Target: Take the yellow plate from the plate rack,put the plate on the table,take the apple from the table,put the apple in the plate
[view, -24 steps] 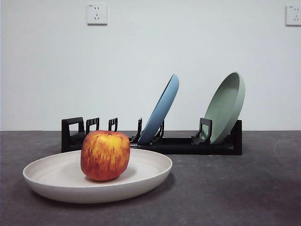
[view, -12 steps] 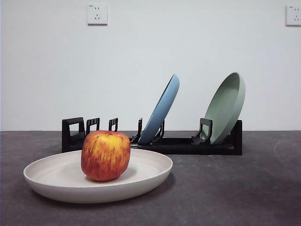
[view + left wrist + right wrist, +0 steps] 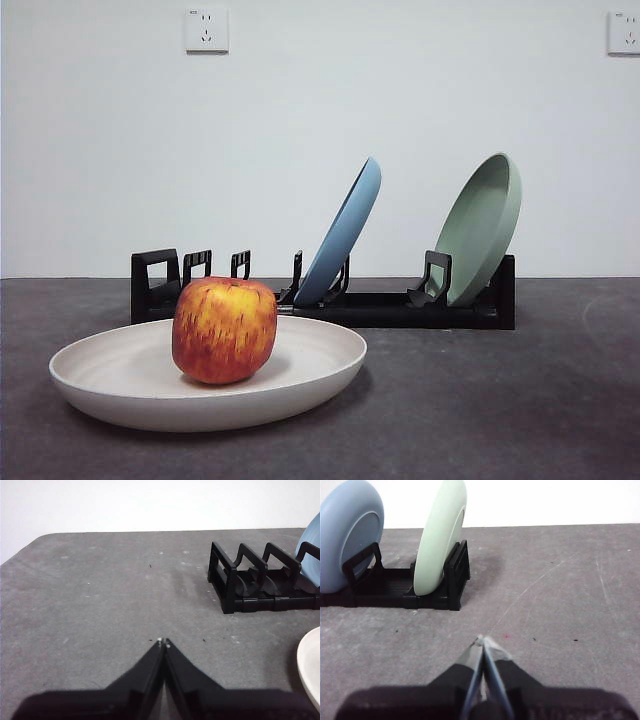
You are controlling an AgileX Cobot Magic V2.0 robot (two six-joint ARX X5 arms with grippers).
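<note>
The apple (image 3: pixel 224 330) sits in the yellow plate (image 3: pixel 300 375), which lies flat on the table (image 3: pixel 500 400) in front of the rack (image 3: pixel 380 308), so the task looks done. Both grippers, left (image 3: pixel 163 641) and right (image 3: pixel 481 639), are closed and empty, clear of everything.

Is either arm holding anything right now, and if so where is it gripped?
Nothing is held. The left end effector and right end effector are both shut on nothing, above bare table. The apple sits free on the yellow plate.
</note>
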